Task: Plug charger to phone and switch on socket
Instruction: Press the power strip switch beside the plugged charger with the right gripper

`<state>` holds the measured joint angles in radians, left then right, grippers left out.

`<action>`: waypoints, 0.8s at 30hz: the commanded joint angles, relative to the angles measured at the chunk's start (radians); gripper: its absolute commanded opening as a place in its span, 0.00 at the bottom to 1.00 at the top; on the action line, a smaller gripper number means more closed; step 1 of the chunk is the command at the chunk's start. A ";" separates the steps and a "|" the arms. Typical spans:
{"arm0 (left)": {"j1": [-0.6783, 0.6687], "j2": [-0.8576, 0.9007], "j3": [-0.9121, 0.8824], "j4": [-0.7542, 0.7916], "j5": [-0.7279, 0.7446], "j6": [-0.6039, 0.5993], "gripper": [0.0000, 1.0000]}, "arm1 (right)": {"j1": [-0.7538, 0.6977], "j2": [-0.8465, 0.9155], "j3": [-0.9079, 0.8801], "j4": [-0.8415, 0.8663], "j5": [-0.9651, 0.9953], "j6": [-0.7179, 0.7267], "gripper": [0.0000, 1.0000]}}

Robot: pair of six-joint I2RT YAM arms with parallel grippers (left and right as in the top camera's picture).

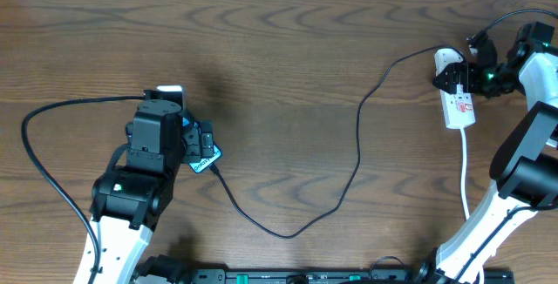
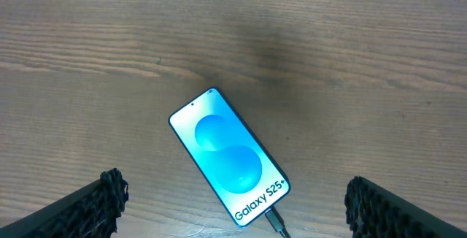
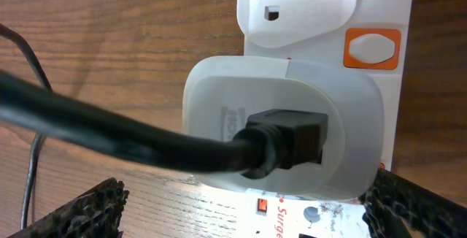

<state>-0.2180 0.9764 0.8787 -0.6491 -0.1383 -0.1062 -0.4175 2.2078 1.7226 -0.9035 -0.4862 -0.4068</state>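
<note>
While left arm hangs over the phone (image 2: 228, 165), wrist pointing down at the desk (image 2: 87, 63), I see left hand (image 2: 233, 194) spread wide, holding nothing. Right arm reaches to the desk's far right; right hand (image 3: 248, 192) also wide open, straddling the white adapter (image 3: 219, 106) on the socket (image 3: 379, 4), contact unclear. Count: one phone, one charger (image 1: 357, 145) plugged into it, one socket.
</note>
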 commanded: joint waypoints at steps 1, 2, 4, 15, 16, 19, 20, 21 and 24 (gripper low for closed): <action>-0.002 0.003 0.004 -0.002 -0.020 0.009 0.98 | 0.002 -0.001 -0.014 -0.005 -0.052 0.027 0.99; -0.002 0.003 0.004 -0.002 -0.020 0.009 0.97 | 0.002 -0.001 -0.014 -0.005 -0.053 0.030 0.99; -0.002 0.003 0.004 -0.002 -0.020 0.009 0.97 | 0.002 -0.001 -0.014 -0.005 -0.067 0.033 0.99; -0.002 0.003 0.004 -0.002 -0.020 0.009 0.98 | 0.002 -0.001 -0.016 -0.014 -0.074 0.045 0.99; -0.002 0.003 0.004 -0.002 -0.020 0.009 0.98 | 0.002 -0.001 -0.016 -0.016 -0.074 0.045 0.99; -0.002 0.003 0.004 -0.002 -0.020 0.009 0.97 | 0.003 -0.001 -0.016 -0.019 -0.074 0.048 0.99; -0.002 0.003 0.004 -0.002 -0.020 0.009 0.97 | 0.003 -0.001 -0.016 -0.020 -0.074 0.048 0.99; -0.002 0.003 0.004 -0.002 -0.020 0.009 0.97 | 0.005 -0.001 -0.016 -0.021 -0.074 0.048 0.99; -0.002 0.003 0.004 -0.002 -0.020 0.009 0.97 | 0.007 -0.001 -0.016 -0.023 -0.074 0.056 0.99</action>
<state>-0.2180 0.9764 0.8787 -0.6491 -0.1387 -0.1062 -0.4175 2.2074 1.7226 -0.9066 -0.5011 -0.3759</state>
